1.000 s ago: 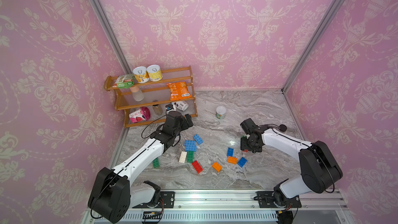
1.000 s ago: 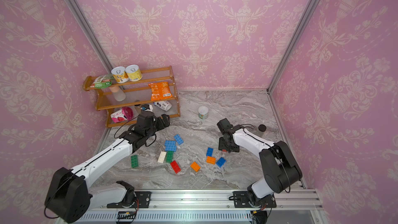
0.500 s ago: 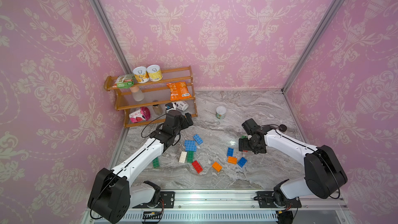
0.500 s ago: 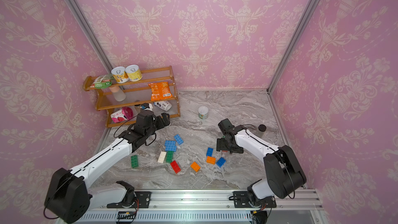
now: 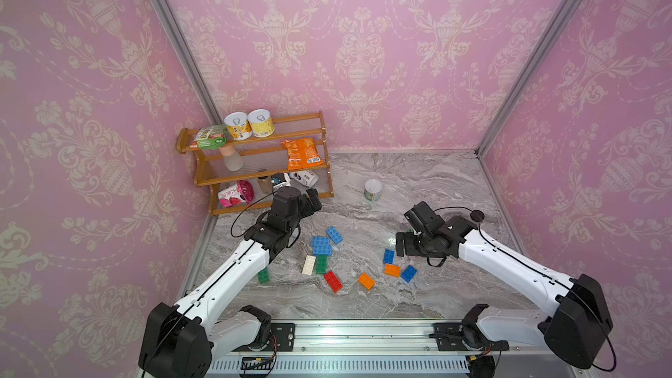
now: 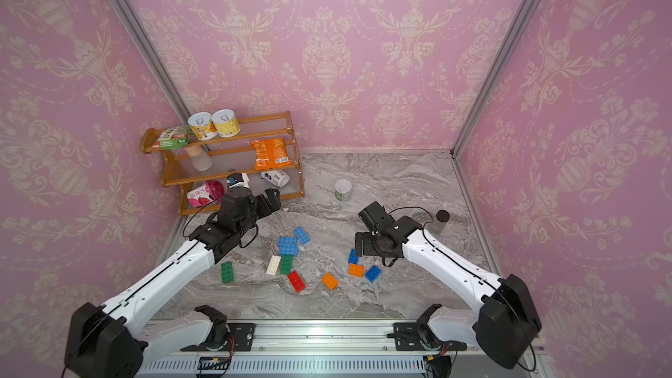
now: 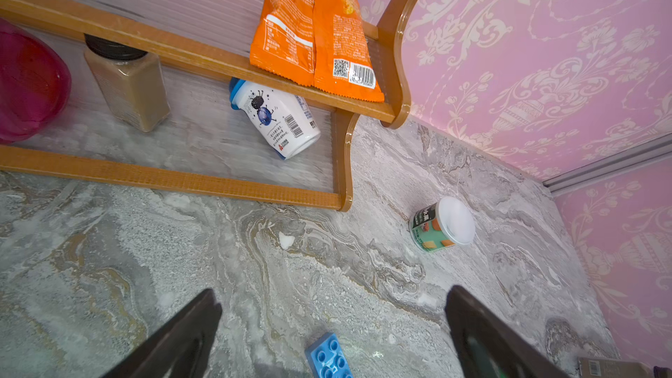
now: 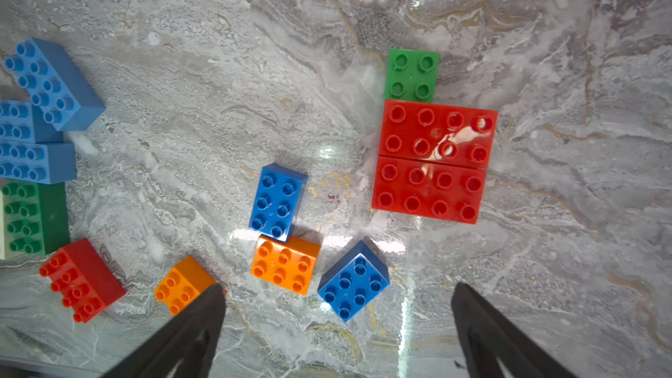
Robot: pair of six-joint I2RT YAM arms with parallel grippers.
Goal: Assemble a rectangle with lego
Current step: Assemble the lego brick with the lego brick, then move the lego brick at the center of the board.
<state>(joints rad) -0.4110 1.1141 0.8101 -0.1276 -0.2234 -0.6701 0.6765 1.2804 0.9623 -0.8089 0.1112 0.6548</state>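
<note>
The lego lies loose on the marble tabletop (image 5: 436, 183), in the lower middle of both top views, and none of it is lifted. Left of centre, a cluster of light blue bricks (image 5: 322, 245) sit touching. Just below them a white brick (image 5: 309, 264) and a green brick (image 5: 321, 263) lie side by side. A red brick (image 5: 333, 281) lies below those, and a lone green brick (image 5: 263, 275) is beside the left arm. Right of centre are an orange brick (image 5: 366, 281), a second orange brick (image 5: 392, 270) and two darker blue bricks (image 5: 409, 273).

In the right wrist view a pair of red bricks (image 8: 432, 161) lies long side to long side, touching. A small green square brick (image 8: 412, 74) touches one of them. In the top views the right arm largely hides these three.

The right tool (image 8: 338, 288) hovers over the blue and orange bricks with its jaws wide apart, gripping nothing. The left tool (image 7: 333, 294) hangs near the foot of the wooden shelf (image 7: 182, 180), at mid left of both top views. Its jaws are likewise wide apart and empty, and one light blue brick shows between them on the tabletop below. A white-lidded tub (image 5: 373, 189) stands well apart from the bricks, above centre.
</note>
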